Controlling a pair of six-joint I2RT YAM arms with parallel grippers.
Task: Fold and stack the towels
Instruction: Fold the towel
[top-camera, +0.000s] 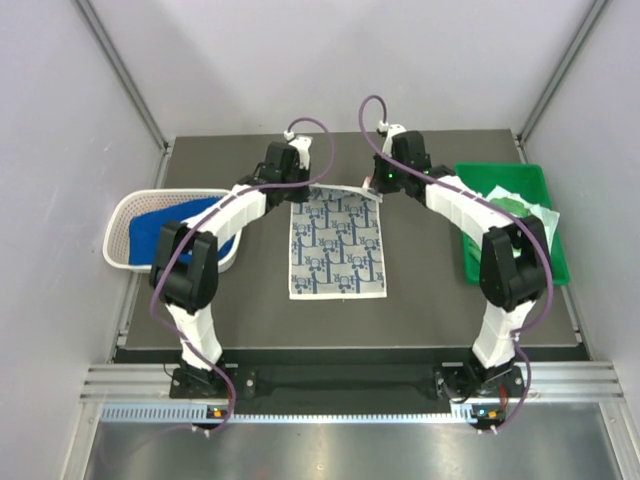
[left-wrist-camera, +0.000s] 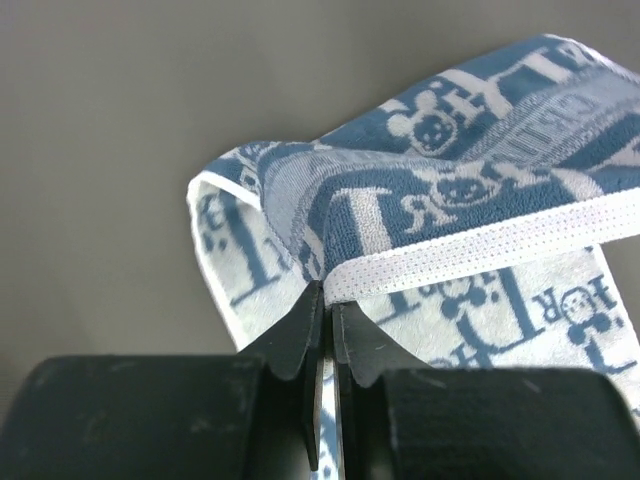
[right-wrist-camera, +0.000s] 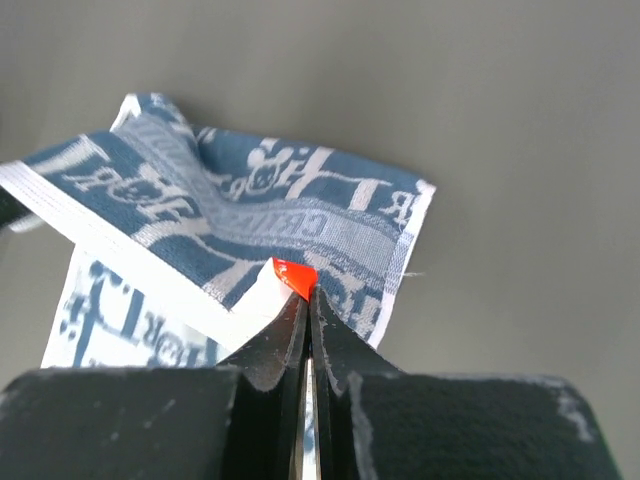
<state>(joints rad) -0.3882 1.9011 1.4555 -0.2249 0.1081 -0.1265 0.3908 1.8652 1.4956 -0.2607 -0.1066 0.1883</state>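
Note:
A white towel with blue-grey print (top-camera: 337, 245) lies spread flat in the middle of the table, long side running front to back. My left gripper (top-camera: 292, 188) is shut on its far left corner (left-wrist-camera: 300, 215) and holds that corner lifted and curled over. My right gripper (top-camera: 381, 186) is shut on its far right corner (right-wrist-camera: 300, 215), next to a small red tag (right-wrist-camera: 294, 275). A royal blue towel (top-camera: 165, 228) lies in the basket at the left. Pale mint and green cloths (top-camera: 510, 205) lie in the tray at the right.
A white mesh basket (top-camera: 125, 222) stands at the table's left edge under my left arm. A rigid green tray (top-camera: 540, 180) stands at the right edge under my right arm. Grey walls close in the far side.

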